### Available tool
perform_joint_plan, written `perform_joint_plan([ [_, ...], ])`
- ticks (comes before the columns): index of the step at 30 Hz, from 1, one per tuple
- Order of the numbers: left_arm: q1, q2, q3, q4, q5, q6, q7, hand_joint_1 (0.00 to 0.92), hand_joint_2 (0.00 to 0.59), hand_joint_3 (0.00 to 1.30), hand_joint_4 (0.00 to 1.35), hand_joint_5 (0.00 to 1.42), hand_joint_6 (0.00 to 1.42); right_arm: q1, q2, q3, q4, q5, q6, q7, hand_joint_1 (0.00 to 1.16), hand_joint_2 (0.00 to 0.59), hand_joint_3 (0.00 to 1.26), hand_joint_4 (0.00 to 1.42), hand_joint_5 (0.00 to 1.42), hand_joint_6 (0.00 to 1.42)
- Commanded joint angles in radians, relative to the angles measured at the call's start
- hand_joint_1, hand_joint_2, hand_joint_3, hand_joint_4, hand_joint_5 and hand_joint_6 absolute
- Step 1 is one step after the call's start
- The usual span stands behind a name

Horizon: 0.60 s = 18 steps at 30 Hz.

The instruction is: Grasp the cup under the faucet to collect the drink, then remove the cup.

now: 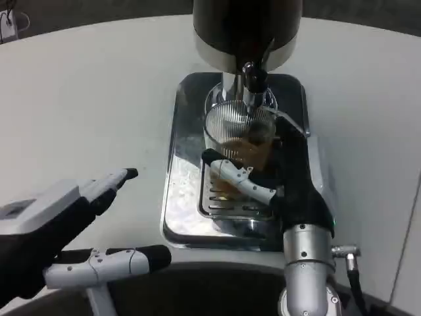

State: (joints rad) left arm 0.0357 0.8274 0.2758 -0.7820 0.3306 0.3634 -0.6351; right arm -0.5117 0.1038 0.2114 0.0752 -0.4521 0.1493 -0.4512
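Observation:
A clear ribbed cup (237,135) with amber drink in it stands on the drip grate of the dispenser base (187,197), right under the black faucet (252,78). My right hand (253,181) reaches in from the lower right and its fingers are closing on the cup's near side, not yet gripping it. My left hand (85,220) hovers over the table at the lower left, fingers spread apart and holding nothing. The cup's lower part is hidden behind my right hand.
The dark drink dispenser body (247,29) towers over the cup at the top centre. Its shiny metal tray has a raised rim around the grate. White table (85,105) spreads to the left and right. A curved table edge runs along the bottom.

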Motion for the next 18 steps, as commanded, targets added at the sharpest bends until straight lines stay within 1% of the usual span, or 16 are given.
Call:
perform_joint_plan([
  [1,-0.003,0.019,-0.011,0.009,0.014,-0.004,-0.012,0.0,0.031,0.0,0.0,0.0,0.07,0.03,0.072,-0.02,0.018,0.041,-0.012,-0.05,0.93,0.26,0.52,0.66,0.76,0.71],
  [4,-0.009,0.019,-0.019,0.011,0.015,-0.003,-0.011,0.0,0.031,0.0,0.0,0.0,0.07,0.033,0.068,-0.025,0.012,0.058,-0.021,-0.065,0.94,0.25,0.61,0.76,0.88,0.88],
  [9,-0.024,0.018,-0.038,0.018,0.017,-0.002,-0.009,0.0,0.031,0.0,0.0,0.0,0.07,0.052,0.055,-0.035,-0.01,0.084,-0.038,-0.067,0.94,0.247,0.7,0.87,1.01,1.07],
  [12,-0.035,0.016,-0.051,0.023,0.02,-0.002,-0.008,0.0,0.031,0.0,0.0,0.0,0.07,0.064,0.045,-0.042,-0.025,0.094,-0.047,-0.058,0.94,0.242,0.76,0.94,1.1,1.15],
  [13,-0.038,0.015,-0.055,0.024,0.022,-0.002,-0.007,0.0,0.031,0.0,0.0,0.0,0.07,0.071,0.04,-0.047,-0.035,0.1,-0.051,-0.053,0.94,0.242,0.77,0.94,1.11,1.17],
  [15,-0.048,0.014,-0.066,0.028,0.025,0.0,-0.006,0.0,0.031,0.0,0.0,0.0,0.07,0.087,0.028,-0.057,-0.059,0.108,-0.056,-0.042,0.94,0.238,0.82,1.02,1.16,1.23],
  [18,-0.071,0.012,-0.088,0.039,0.03,0.0,-0.006,0.0,0.031,0.0,0.0,0.0,0.07,0.107,0.021,-0.073,-0.093,0.118,-0.062,-0.025,0.95,0.231,0.89,1.08,1.23,1.31],
])
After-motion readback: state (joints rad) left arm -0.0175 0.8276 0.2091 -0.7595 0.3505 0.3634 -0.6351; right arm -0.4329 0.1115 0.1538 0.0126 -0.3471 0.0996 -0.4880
